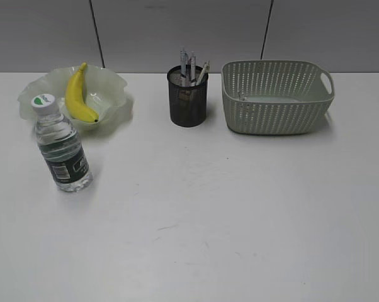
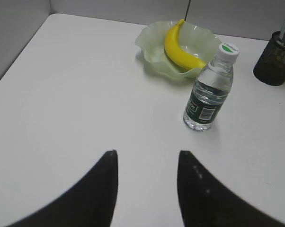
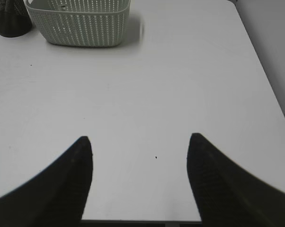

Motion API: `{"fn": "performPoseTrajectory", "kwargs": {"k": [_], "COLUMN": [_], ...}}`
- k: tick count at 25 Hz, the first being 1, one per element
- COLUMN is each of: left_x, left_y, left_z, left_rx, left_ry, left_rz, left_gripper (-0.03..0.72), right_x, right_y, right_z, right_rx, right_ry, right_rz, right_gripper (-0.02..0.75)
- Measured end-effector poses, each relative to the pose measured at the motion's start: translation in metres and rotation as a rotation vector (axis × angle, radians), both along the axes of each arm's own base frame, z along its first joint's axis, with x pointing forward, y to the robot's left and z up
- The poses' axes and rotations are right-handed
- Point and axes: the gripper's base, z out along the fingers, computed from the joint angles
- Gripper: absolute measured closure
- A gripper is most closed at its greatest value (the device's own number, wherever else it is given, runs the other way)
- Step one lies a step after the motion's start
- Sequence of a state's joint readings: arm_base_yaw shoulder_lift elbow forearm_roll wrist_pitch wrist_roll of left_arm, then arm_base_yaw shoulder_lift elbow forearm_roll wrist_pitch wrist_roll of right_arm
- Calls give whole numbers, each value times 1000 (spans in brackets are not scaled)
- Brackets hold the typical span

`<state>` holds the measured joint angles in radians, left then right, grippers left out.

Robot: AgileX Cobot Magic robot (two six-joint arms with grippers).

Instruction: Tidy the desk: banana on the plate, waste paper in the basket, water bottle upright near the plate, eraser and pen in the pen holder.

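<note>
Desk (image 3: pixel 147 85) lies under both parted, empty, raised grippers.

Flat white counter (image 1: pixel 240 220): smooth, matt, faintly scuffed. Ruffled pale-green dish (image 1: pixel 114 85): translucent, glossy glass. Curved yellow banana (image 1: pixel 77 97): smooth, slightly shiny skin. Small clear bottle (image 1: pixel 62 146): glossy plastic, dark green label. Black cylindrical cup (image 1: pixel 188 100): metal mesh. Sage-green rectangular basket (image 1: pixel 274 104): perforated matt plastic.

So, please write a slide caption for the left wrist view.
Open left gripper above the desk; water bottle upright beside the plate holding the banana.
</note>
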<state>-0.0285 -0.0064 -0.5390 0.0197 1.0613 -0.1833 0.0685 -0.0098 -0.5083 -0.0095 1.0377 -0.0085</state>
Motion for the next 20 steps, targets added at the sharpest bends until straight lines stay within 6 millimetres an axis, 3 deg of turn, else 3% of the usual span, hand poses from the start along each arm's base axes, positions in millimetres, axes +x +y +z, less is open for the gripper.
{"fn": "performPoseTrajectory", "kwargs": {"k": [20], "left_x": [0], "left_y": [0], "left_z": [0], "left_rx": [0], "left_ry": [0], "left_rz": [0], "left_gripper": [374], "right_x": [0], "right_y": [0], "right_z": [0], "right_rx": [0], "right_ry": [0], "right_rz": [0], "right_gripper": [238]}}
